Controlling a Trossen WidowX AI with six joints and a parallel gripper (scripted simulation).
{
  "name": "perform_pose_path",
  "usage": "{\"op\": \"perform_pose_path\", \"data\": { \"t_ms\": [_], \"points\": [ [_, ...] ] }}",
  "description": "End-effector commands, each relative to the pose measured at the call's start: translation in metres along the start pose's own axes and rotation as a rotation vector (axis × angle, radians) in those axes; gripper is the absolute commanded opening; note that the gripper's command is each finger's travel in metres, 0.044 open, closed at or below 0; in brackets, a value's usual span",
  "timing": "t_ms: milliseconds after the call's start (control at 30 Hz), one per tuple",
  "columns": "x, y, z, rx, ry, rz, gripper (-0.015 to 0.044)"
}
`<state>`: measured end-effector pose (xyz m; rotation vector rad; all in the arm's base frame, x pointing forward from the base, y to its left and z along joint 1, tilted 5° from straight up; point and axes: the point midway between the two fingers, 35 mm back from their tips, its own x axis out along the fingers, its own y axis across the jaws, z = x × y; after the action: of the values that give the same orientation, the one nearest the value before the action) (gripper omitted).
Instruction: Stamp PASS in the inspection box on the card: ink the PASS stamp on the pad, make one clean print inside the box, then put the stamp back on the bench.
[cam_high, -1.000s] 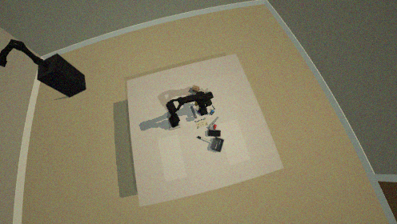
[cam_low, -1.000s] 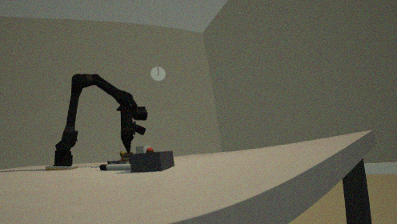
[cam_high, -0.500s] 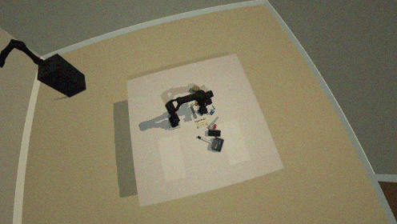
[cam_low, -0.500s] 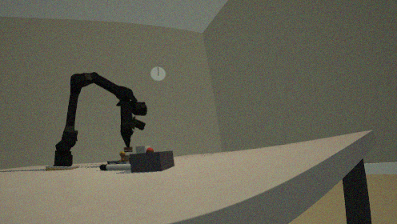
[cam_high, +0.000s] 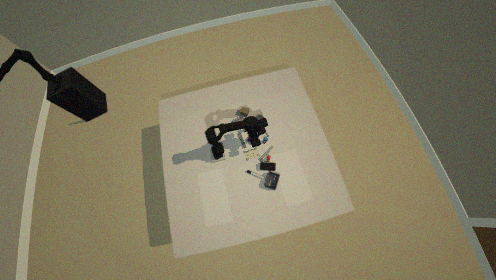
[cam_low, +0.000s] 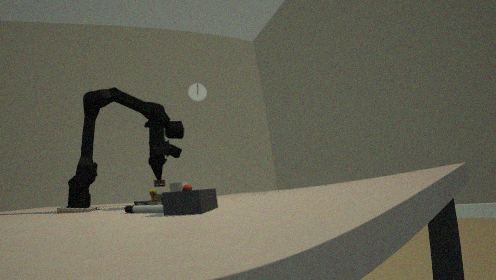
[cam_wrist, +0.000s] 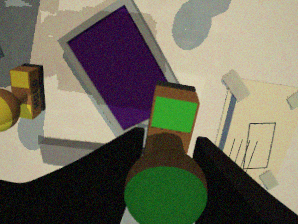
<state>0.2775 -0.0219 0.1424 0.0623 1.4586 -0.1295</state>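
Observation:
My gripper is shut on a brown stamp with a green label and a round green top. The stamp is held upright above the bench, by the lower right edge of the ink pad in the wrist view. Its underside is hidden and no word on it is readable. The purple ink pad lies in a grey tray at upper left of the wrist view. The cream card lies at the right, with a drawn inspection box. Thin slanted strokes cross the box's lower left; no print shows inside.
A yellow-labelled stamp stands left of the pad. A grey bar lies below it. Small blocks sit on the card's corners. A dark box, a red ball and a dark tool are nearby.

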Motion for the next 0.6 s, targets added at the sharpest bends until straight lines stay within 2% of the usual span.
{"op": "perform_pose_path", "data": {
  "t_ms": [0, 567],
  "points": [
    [0.001, -0.016, -0.007, -0.039, 0.004, 0.004, 0.0],
    [0.002, -0.084, -0.044, -0.194, 0.002, -0.004, 0.0]
  ]
}}
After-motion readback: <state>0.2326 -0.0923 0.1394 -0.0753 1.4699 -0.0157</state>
